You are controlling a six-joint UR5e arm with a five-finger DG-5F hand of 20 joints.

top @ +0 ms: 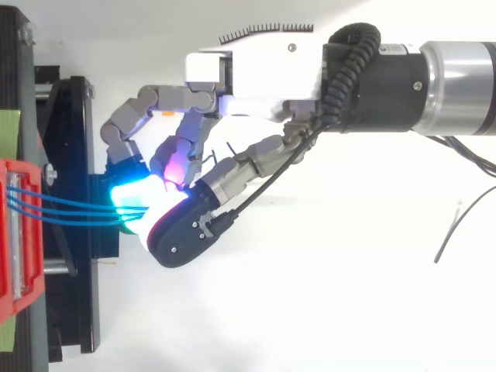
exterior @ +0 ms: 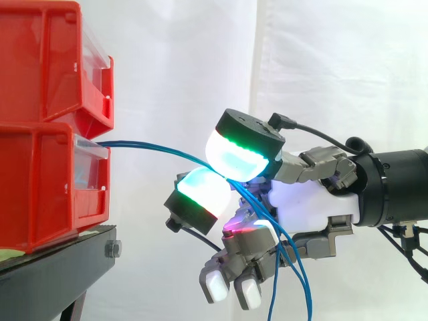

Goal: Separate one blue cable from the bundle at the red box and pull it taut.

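In the middle, the hand (exterior: pixel 314 204) pinches blue cables (exterior: pixel 144 144) from the red box (exterior: pixel 47 180); it should better keep one and pull rightward slowly.

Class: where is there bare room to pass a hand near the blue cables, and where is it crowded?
Free: above the blue cables, between the upper red bin and the hand; also under them, between the lower red bin and the hand. Crowded: at the pads pinching the cables, and below the palm where they hang.
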